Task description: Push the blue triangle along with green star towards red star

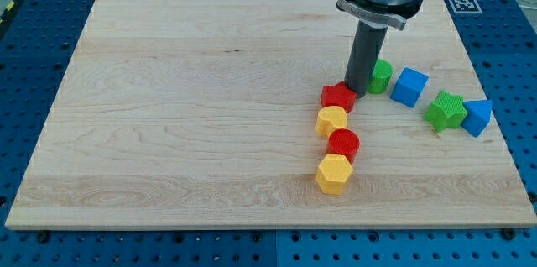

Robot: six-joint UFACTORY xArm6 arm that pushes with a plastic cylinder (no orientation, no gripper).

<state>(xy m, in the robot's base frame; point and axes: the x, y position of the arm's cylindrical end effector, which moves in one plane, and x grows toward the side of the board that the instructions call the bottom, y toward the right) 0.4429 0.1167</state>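
The blue triangle (477, 117) lies near the board's right edge, touching the green star (445, 111) on its left. The red star (338, 97) lies left of them, near the board's middle right. My tip (357, 91) stands at the red star's upper right corner, between it and a green cylinder (381, 75). The tip is well left of the green star and blue triangle, with a blue cube between.
A blue cube (409, 87) lies right of the green cylinder. Below the red star run a yellow block (331, 120), a red cylinder (343, 143) and a yellow hexagon (333, 174) in a column. The wooden board (168, 99) sits on a blue perforated table.
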